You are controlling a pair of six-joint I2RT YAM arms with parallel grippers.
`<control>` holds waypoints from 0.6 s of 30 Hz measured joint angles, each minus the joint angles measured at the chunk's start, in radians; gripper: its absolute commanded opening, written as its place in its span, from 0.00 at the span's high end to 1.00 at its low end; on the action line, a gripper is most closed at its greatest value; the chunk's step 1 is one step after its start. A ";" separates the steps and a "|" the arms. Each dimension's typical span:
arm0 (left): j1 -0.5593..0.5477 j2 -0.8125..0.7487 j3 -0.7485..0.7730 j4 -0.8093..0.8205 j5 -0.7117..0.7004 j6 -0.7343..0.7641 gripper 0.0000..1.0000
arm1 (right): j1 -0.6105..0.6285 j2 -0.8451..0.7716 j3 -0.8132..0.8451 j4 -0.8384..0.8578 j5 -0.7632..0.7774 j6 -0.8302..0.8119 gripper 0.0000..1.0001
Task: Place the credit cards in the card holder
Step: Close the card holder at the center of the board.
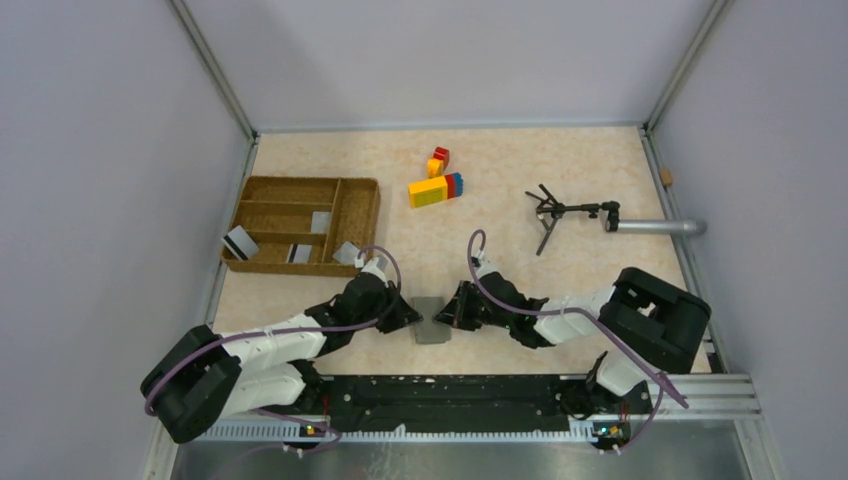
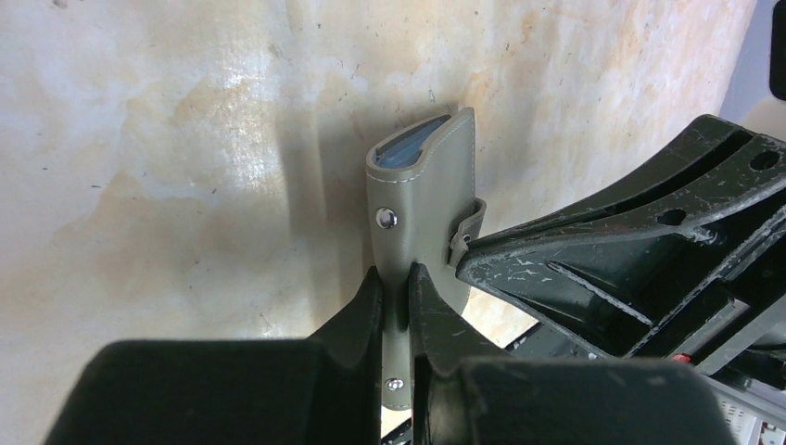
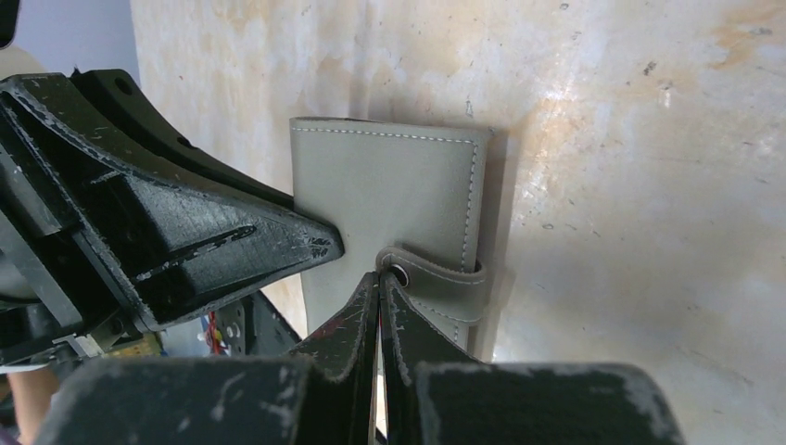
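Observation:
The grey card holder (image 1: 432, 322) lies folded near the table's front edge, between my two grippers. My left gripper (image 1: 410, 318) is shut on its left edge; in the left wrist view the fingers pinch the grey cover (image 2: 422, 213), and a grey-blue inner panel (image 2: 412, 148) shows at the far end. My right gripper (image 1: 447, 312) is shut, its tips on the end of the holder's snap strap (image 3: 436, 278). The cover (image 3: 389, 185) lies flat in that view. Several silver-grey credit cards (image 1: 238, 241) (image 1: 321, 221) lie in the wicker tray (image 1: 262, 188).
The brown wicker tray stands at the left. Coloured toy blocks (image 1: 436, 190) sit at the back centre. A black tripod (image 1: 560, 212) and a grey tube (image 1: 660, 227) lie at the right. The black base rail (image 1: 450, 400) runs along the near edge.

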 measured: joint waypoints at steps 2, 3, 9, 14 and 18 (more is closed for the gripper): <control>0.000 0.000 0.000 0.000 0.000 0.003 1.00 | -0.006 0.015 -0.004 0.024 -0.013 0.013 1.00; 0.000 0.000 0.000 0.000 0.000 0.003 1.00 | -0.010 0.022 -0.005 0.035 -0.021 0.020 1.00; 0.000 -0.001 0.000 0.000 0.000 0.010 1.00 | -0.031 0.061 -0.011 0.101 -0.052 0.058 1.00; -0.001 -0.005 0.000 0.000 0.000 0.011 0.97 | -0.041 0.066 -0.017 0.123 -0.076 0.058 1.00; -0.001 -0.005 0.018 -0.022 0.002 0.027 0.72 | -0.044 0.043 0.006 0.061 -0.092 0.005 0.88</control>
